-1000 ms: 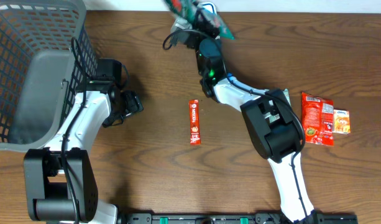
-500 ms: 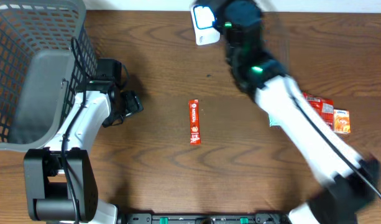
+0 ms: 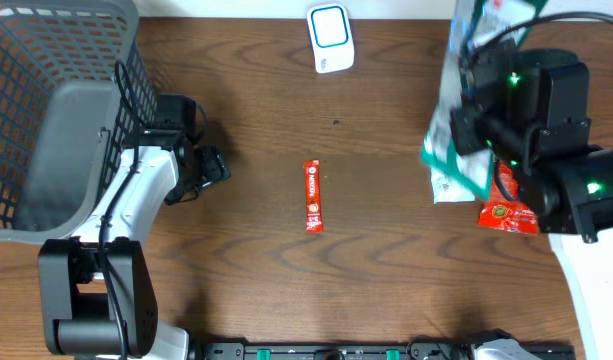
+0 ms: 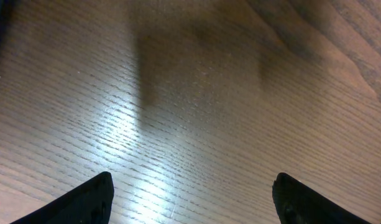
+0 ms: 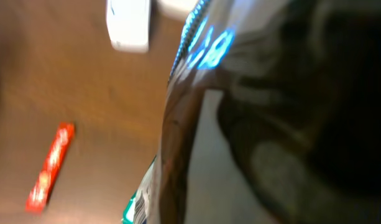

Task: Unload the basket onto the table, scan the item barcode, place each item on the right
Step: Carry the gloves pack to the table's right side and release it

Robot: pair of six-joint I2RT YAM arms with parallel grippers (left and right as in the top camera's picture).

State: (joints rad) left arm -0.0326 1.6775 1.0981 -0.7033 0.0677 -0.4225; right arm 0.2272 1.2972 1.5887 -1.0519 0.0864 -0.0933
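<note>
The green-and-white packet (image 3: 458, 140) hung in the right gripper (image 3: 476, 100), which was clamped tight on it, above the right side of the worktop (image 3: 386, 270), its long axis running roughly fore-and-aft. The white barcode scanner (image 3: 329, 38) sat well apart to its left at the far edge, nearer this arm. The left gripper (image 4: 190, 199) gaped wide, empty.

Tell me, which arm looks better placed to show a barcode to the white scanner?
Right, probably. Its gripper is shut on a green-and-white packet, lifted above the table, so it only has to swing over to the scanner. The left gripper hangs open and empty beside the basket.
</note>
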